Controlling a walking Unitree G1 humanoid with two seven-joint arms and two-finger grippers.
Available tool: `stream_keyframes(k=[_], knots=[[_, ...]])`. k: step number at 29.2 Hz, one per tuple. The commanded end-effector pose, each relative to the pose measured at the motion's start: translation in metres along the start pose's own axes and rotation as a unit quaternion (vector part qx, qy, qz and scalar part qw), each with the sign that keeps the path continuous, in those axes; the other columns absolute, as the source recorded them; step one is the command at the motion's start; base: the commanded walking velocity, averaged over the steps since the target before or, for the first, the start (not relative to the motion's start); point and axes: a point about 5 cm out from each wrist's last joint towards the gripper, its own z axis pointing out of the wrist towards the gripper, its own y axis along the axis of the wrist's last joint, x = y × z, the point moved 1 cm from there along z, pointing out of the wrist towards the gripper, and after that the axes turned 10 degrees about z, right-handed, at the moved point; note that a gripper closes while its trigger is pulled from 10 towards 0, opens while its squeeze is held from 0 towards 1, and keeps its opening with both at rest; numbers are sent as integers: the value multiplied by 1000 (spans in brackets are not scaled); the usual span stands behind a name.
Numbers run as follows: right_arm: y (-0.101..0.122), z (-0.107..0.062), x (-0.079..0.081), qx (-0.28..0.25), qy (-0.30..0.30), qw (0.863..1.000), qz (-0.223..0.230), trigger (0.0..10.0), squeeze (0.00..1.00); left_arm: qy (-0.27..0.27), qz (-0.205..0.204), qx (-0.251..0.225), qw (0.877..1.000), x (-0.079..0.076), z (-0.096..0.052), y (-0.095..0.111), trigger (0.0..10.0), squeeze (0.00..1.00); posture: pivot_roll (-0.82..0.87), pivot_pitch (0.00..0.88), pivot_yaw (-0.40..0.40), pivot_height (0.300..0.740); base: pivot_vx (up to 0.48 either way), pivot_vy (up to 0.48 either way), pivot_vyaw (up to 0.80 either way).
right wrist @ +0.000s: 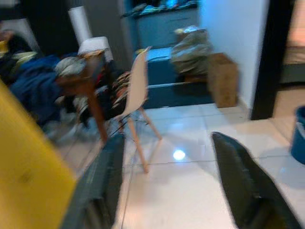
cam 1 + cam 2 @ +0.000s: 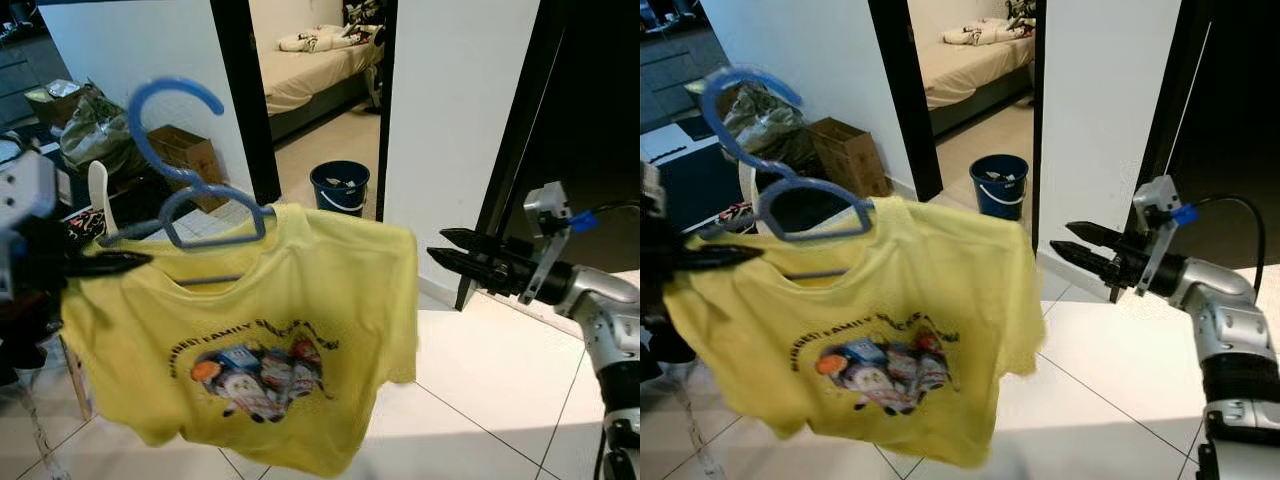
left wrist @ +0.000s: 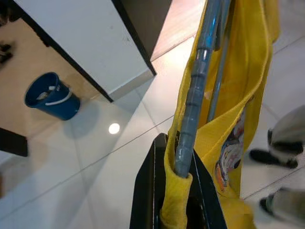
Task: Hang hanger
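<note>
We hold the blue hanger [image 2: 190, 195] by one end of its shoulder bar in our left pincer [image 2: 110, 263], clamped through the yellow shirt [image 2: 260, 350] draped on it. The bar runs sideways from that pincer toward our right pincer [image 2: 465, 255], which stands apart just past the shirt's far edge, fingers spread and carrying nothing. The hook points up. Our left wrist view shows the grip on bar and cloth; the head views show the blue bucket [image 2: 340, 187] and doorway beyond.

Blue bucket [image 2: 340, 187] on floor by bedroom doorway, bed [image 2: 305, 62] behind. Cardboard box [image 2: 186, 152] & stuffed bags [image 2: 85, 125] along wall. Pale chair [image 1: 136, 98] nr dark table.
</note>
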Motion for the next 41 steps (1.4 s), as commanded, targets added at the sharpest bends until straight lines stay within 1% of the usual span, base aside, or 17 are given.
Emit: stream_keyframes(k=[1,3,4,6,8,11,16,18,20,21,22,24,27,31,32,34,41], knots=[[-3,0,-7,-20,-36,999,11,10000,1000,17,-20,9,1000,-5,6,-13,10000,0,-25,0,77,740,0,0,0],[-14,-9,-24,-27,-131,991,30,10000,1000,46,-47,25,998,-14,16,-31,10000,0,-31,0,79,740,0,0,0],[-14,-9,-24,-27,-131,991,30,10000,1000,46,-47,25,998,-14,16,-31,10000,0,-31,0,79,740,0,0,0],[-24,-18,-37,-25,-219,975,44,10000,1000,87,-73,37,993,-19,25,-44,10000,0,-35,0,82,740,0,0,0],[-25,-18,-38,-24,-223,973,44,10000,1000,89,-74,37,993,-19,25,-45,10000,0,-35,0,82,740,0,0,0],[-50,-25,-43,-29,-296,951,85,10000,1000,138,-141,38,980,-41,54,-69,10000,0,-38,0,83,740,0,0,0],[-59,-23,-41,-31,-310,946,86,10000,1000,172,-178,33,968,-50,66,-75,10000,0,-42,0,86,740,0,0,0],[-78,-14,-32,-11,-319,944,85,10000,1000,215,-204,53,954,-67,84,-87,10000,0,-55,0,80,740,0,0,0],[-88,-7,-24,-5,-322,943,88,10000,1000,252,-217,71,940,-78,95,-93,10000,0,-58,0,77,740,0,0,0],[-90,-5,-21,-7,-329,940,86,10000,0,275,-225,81,931,-80,98,-95,10000,0,-62,0,76,740,0,0,0],[-91,-4,-19,-9,-335,938,85,10000,0,291,-230,88,925,-82,101,-97,10000,0,-62,0,76,740,0,0,0],[-92,-3,-18,-11,-342,936,82,10000,0,305,-235,94,918,-84,102,-98,10000,0,-64,0,75,740,0,0,0],[-100,1,-12,-1,-350,930,110,10000,0,344,-255,86,900,-94,112,-95,10000,0,-76,0,78,740,0,0,0],[-103,1,-7,-6,-344,933,107,10000,0,357,-252,99,894,-103,117,-96,10000,0,-87,0,78,740,0,0,-600],[-104,-2,-4,-17,-348,931,109,10000,0,378,-278,95,878,-104,114,-100,10000,0,-89,0,77,740,0,0,-800],[-106,-7,-4,-28,-358,926,120,10000,0,395,-311,84,860,-104,109,-105,10000,0,-91,0,79,740,0,0,-800],[-106,-10,-2,-34,-372,920,119,10000,0,422,-321,80,844,-107,102,-108,10000,0,-93,0,81,740,0,0,-800]])
